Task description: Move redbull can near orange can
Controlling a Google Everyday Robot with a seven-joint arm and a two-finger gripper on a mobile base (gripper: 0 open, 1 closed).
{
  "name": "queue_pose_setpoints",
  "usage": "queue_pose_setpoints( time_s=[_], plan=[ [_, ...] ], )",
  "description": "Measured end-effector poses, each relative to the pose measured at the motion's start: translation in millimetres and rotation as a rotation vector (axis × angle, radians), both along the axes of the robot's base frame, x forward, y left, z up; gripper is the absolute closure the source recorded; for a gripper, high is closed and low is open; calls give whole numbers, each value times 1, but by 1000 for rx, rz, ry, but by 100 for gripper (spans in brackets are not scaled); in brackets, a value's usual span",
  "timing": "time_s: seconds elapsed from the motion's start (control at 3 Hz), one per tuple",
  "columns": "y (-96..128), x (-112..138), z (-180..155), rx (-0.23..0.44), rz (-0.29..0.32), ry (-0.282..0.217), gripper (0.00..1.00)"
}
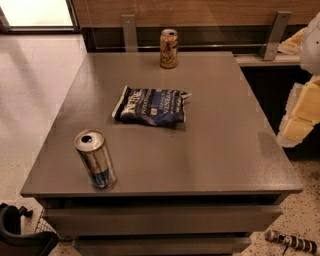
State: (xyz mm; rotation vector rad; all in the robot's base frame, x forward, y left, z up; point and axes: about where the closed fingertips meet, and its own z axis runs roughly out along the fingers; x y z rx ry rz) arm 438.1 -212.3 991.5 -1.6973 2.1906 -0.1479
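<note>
The end effector is a pale blur cut off by the right edge, beside the worktop; print on the blue bag is illegible.

A grey square surface filled most of the view. A dark blue crinkled snack bag with white lettering lay flat near its middle. Behind the far edge ran a wood-panelled wall, with two grey metal brackets standing against it. A bright window showed at the top left, above a pale glossy floor. A black curved object sat at the bottom left corner, and a striped rod lay on speckled floor at the bottom right. The gripper hung at the right edge, beside the surface.
</note>
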Motion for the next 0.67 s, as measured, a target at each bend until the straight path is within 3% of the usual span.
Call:
queue_pose_setpoints(
  time_s=[0.67],
  plan=[
    [7,-2,-5,27,13,-11,0]
  ],
)
